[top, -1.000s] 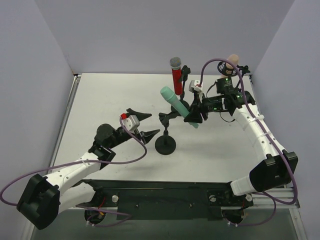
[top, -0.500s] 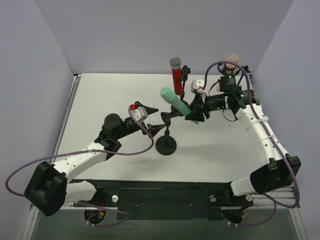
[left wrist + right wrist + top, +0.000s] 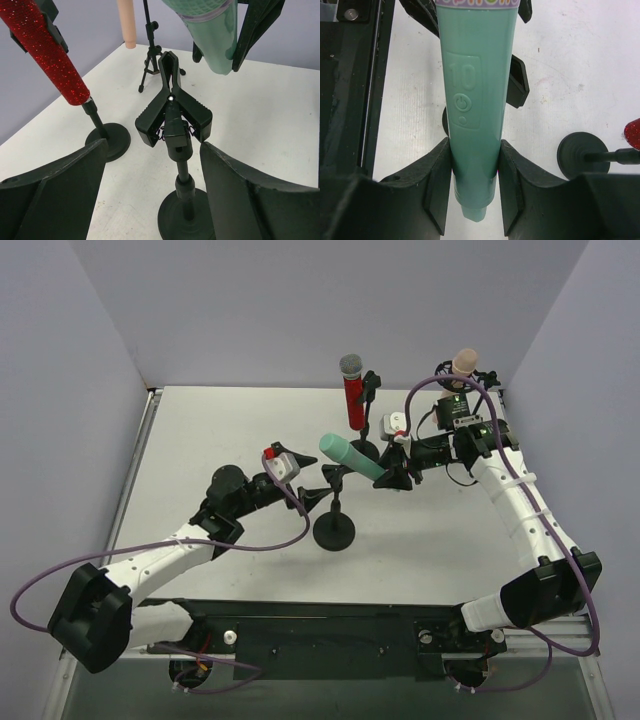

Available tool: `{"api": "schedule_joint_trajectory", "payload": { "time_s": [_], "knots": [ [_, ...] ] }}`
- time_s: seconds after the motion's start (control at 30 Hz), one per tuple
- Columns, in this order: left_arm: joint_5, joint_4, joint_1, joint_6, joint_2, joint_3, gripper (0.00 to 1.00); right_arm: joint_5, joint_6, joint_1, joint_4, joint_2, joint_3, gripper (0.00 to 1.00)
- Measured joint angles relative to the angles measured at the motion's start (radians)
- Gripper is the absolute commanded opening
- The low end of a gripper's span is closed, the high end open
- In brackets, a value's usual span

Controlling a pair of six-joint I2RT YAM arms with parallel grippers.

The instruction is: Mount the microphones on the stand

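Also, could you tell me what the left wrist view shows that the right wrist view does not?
Only the left wrist: the handle of the pink mic, a tripod, and the empty clip seen whole. Only the right wrist: the green mic's power button. Both: the green mic and the red mic, a mere sliver in the right wrist view; black parts behind the green mic there may be the clip.

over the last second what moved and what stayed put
The left gripper, open, advanced toward the empty clip stand. The right gripper, shut on the mint green microphone, swung its head nearer the clip. The red microphone and peach-pink microphone stayed put; nothing was grabbed or released.
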Motion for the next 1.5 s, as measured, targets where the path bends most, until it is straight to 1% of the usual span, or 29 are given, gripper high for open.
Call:
{"api": "schedule_joint_trajectory", "payload": {
  "time_s": [0.2,0.33,0.43,0.57,0.63,0.77,0.87,1.03,1.13,1.27,1.5],
  "knots": [
    [-0.044,-0.032,-0.008,0.018,-0.072,-0.022,0.89,-0.003,-0.009,-0.024,-0.018,-0.001,0.0,0.0],
    [-0.04,-0.04,-0.022,0.05,-0.145,-0.05,0.89,-0.006,-0.01,-0.031,-0.021,-0.005,0.0,0.0],
    [-0.034,-0.058,-0.027,0.076,-0.164,-0.051,0.89,-0.008,-0.01,-0.032,-0.021,-0.006,0.0,0.0],
    [-0.03,-0.064,-0.032,0.083,-0.153,-0.051,0.89,-0.009,-0.01,-0.032,-0.021,-0.006,0.0,0.0],
    [-0.052,-0.063,-0.059,0.084,-0.132,-0.05,0.9,-0.01,-0.01,-0.032,-0.021,-0.006,0.0,0.0],
    [-0.138,-0.064,-0.158,0.089,-0.08,-0.043,0.91,-0.012,-0.01,-0.032,-0.022,-0.006,0.0,0.0],
    [-0.214,-0.061,-0.199,0.085,-0.072,-0.042,0.91,-0.012,-0.01,-0.032,-0.022,-0.006,0.0,0.0],
    [-0.358,-0.046,-0.225,0.058,-0.072,-0.042,0.91,-0.017,-0.01,-0.032,-0.023,-0.006,0.0,0.0],
    [-0.414,-0.027,-0.23,0.048,-0.072,-0.042,0.91,-0.019,-0.01,-0.032,-0.024,-0.007,0.0,0.0],
    [-0.437,0.0,-0.23,0.042,-0.072,-0.042,0.91,-0.023,-0.01,-0.032,-0.024,-0.007,-0.001,0.0],
    [-0.418,0.013,-0.227,0.063,-0.03,-0.04,0.9,-0.027,-0.01,-0.032,-0.024,-0.007,-0.005,0.0]
  ]
}}
